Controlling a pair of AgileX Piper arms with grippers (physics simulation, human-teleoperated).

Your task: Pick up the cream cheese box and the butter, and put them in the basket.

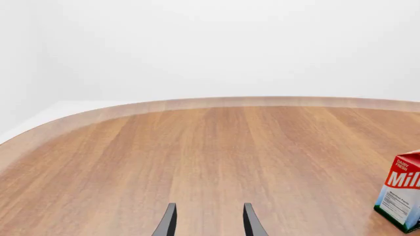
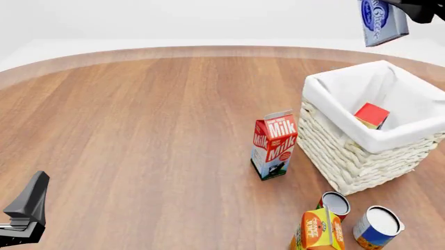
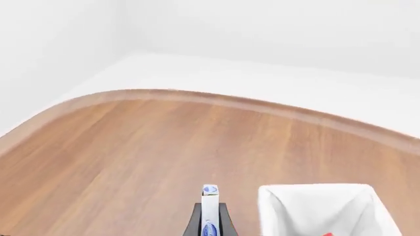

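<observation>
The cream cheese box (image 2: pixel 381 22), pale with blue lettering, hangs high over the far side of the basket (image 2: pixel 347 159). My right gripper (image 2: pixel 410 6) is shut on it. The right wrist view shows the cream cheese box (image 3: pixel 210 211) edge-on between the fingers, with the basket (image 3: pixel 315 196) beside and below it. The butter (image 2: pixel 372 114), red and orange, lies inside the basket against the cloth liner. Near the table's front left, my left gripper (image 1: pixel 209 221) is open with nothing between its fingers. A single finger (image 2: pixel 28 200) of that gripper shows in the front view.
A red milk carton (image 2: pixel 274 145) stands just left of the basket, and the milk carton (image 1: pixel 402 196) also shows in the left wrist view. An orange juice carton (image 2: pixel 318 229) and two cans (image 2: pixel 378 226) stand in front of the basket.
</observation>
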